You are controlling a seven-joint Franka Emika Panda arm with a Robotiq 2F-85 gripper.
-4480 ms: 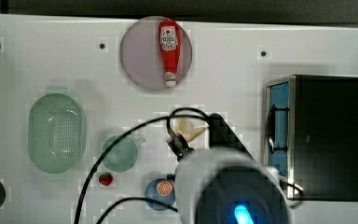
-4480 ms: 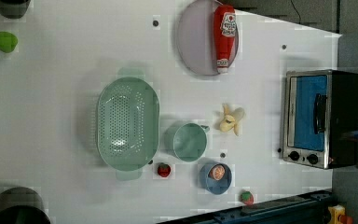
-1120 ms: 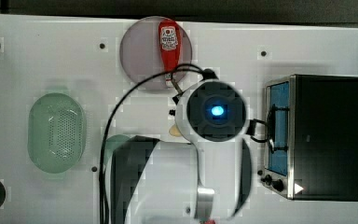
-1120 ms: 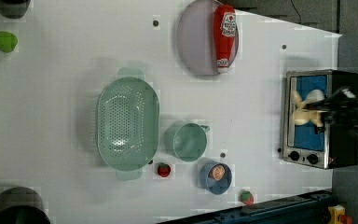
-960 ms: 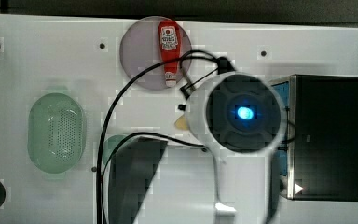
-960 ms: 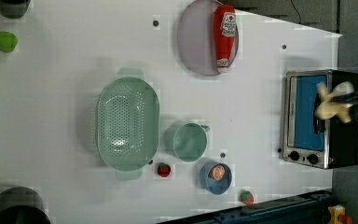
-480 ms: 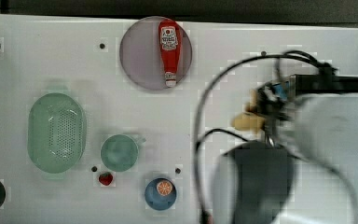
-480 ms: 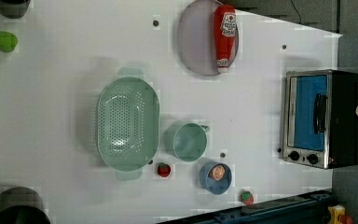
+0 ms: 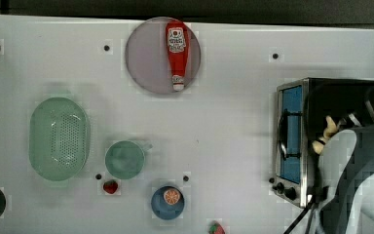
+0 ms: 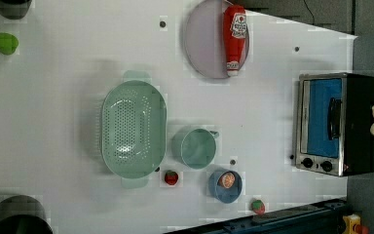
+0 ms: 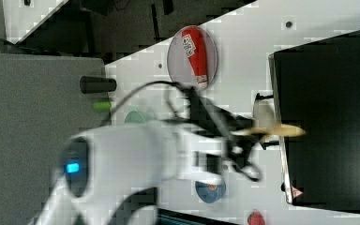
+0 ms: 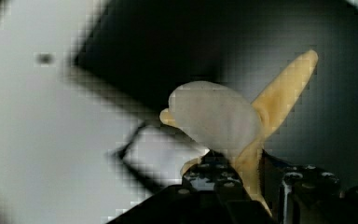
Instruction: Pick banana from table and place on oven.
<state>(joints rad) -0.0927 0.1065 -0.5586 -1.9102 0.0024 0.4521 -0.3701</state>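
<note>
Most of the job looks done: the pale cream-yellow, half-peeled toy banana [image 12: 223, 126] is off the large white flat tabletop [image 9: 233, 112] and rides in the black gripper [image 12: 242, 179], whose fingers are closed on its lower peel. It hangs above the black top of the boxy toaster oven [image 9: 343, 97], the one with the silver front frame and blue-tinted glass door. What remains, as I judge it, is the lowering and the release.

Ahead of the fingers, the whitish rounded tip points away from the gripper, and one peel strip splays out to the side. In the right view the banana's [image 11: 267, 127] long axis seems to run along the gripper's reach, out over the oven's [image 11: 328, 117] front edge, though blur makes that uncertain. Well behind the gripper, on the table, lies a red ketchup bottle [image 9: 176, 46] on a round grey plate [image 9: 146, 58].
</note>
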